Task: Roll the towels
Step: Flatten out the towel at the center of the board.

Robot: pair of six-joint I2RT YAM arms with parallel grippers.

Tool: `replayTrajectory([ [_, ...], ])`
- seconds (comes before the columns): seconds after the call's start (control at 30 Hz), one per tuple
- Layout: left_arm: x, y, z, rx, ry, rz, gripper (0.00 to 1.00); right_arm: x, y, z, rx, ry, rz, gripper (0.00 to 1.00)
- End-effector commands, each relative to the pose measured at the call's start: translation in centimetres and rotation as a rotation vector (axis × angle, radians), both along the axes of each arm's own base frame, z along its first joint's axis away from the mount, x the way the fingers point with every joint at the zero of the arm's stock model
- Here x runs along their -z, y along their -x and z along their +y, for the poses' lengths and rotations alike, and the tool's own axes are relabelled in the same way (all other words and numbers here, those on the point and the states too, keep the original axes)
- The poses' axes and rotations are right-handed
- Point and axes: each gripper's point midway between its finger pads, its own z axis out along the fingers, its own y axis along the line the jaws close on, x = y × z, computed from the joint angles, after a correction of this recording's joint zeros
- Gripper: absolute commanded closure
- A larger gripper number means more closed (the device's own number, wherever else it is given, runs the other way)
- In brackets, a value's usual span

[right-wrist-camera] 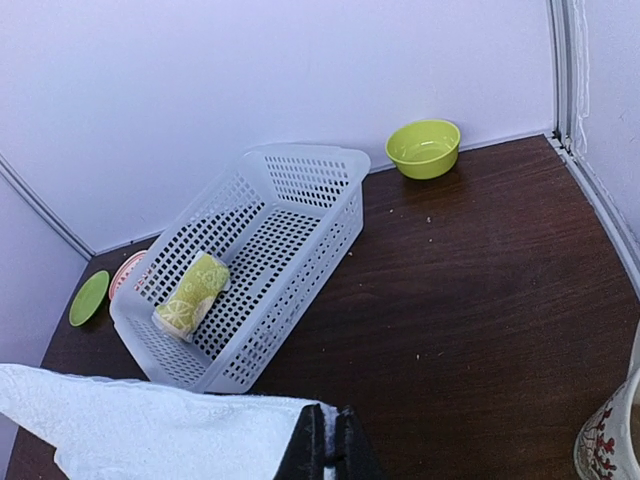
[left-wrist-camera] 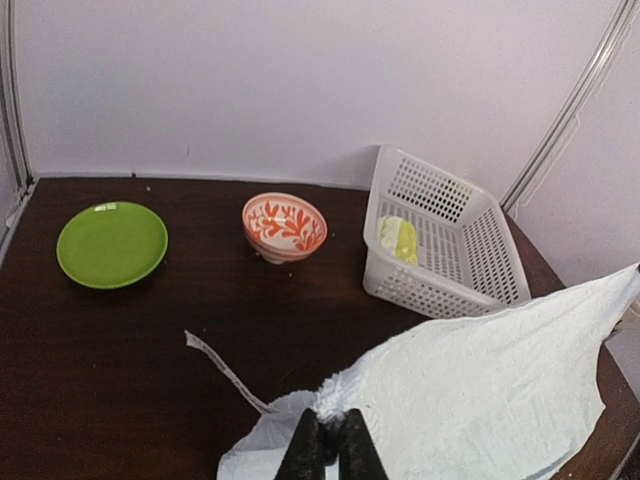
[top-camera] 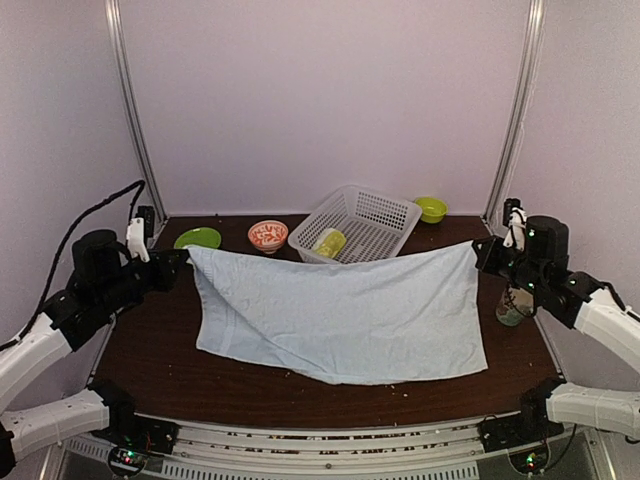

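Note:
A pale blue towel [top-camera: 350,310] is stretched between my two grippers, its far edge lifted and the rest draped down onto the table. My left gripper [top-camera: 180,262] is shut on its far left corner, seen bunched between the fingers [left-wrist-camera: 330,450]. My right gripper [top-camera: 482,252] is shut on the far right corner, a thin edge pinched between its fingers [right-wrist-camera: 330,445]. The lime-green towel [top-camera: 329,243] lies rolled up inside the white mesh basket [top-camera: 385,215]; it also shows in both wrist views [left-wrist-camera: 398,238] [right-wrist-camera: 192,294].
A green plate [top-camera: 198,238] and an orange patterned bowl [top-camera: 267,235] sit at the back left. A lime-green bowl [top-camera: 431,208] stands at the back right. A patterned cup [top-camera: 514,305] is under my right arm near the table's right edge.

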Motion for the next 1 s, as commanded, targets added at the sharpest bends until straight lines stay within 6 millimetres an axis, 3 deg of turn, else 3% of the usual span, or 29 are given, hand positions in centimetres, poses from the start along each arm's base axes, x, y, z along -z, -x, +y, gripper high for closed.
replayTrajectory([
  [0.0,-0.1,1.1,-0.4,0.044,0.041,0.025,1.00,-1.3,1.6,0.6,-0.068,-0.044,-0.050,1.00],
  [0.1,-6.1,3.6,-1.1,0.149,0.065,-0.107,1.00,-5.5,4.2,1.9,-0.190,-0.085,-0.136,1.00],
  [0.17,-10.4,6.4,-1.9,0.268,0.078,-0.207,1.00,-9.4,6.9,2.7,-0.287,-0.106,-0.219,1.00],
  [0.27,-15.1,11.1,-2.7,0.435,0.103,-0.299,1.00,-13.8,11.1,3.1,-0.393,-0.124,-0.322,1.00],
  [0.4,-18.4,17.6,-2.9,0.623,0.170,-0.376,1.00,-19.2,17.6,3.1,-0.526,-0.166,-0.451,1.00],
  [0.53,-20.4,22.7,-0.8,0.637,0.205,-0.487,1.00,-22.7,22.6,2.4,-0.590,-0.167,-0.530,1.00],
  [0.63,-20.0,23.0,0.0,0.597,0.206,-0.494,1.00,-22.5,22.4,1.7,-0.541,-0.133,-0.513,1.00],
  [0.77,-17.0,19.2,-1.4,0.570,0.225,-0.383,1.00,-19.4,19.1,1.5,-0.464,-0.128,-0.438,1.00],
  [0.87,-13.3,14.4,-2.4,0.497,0.271,-0.286,1.00,-15.3,15.5,1.1,-0.367,-0.123,-0.348,1.00],
  [0.97,-8.6,9.2,-2.8,0.370,0.297,-0.185,1.00,-8.6,11.0,0.2,-0.217,-0.117,-0.194,1.00],
])
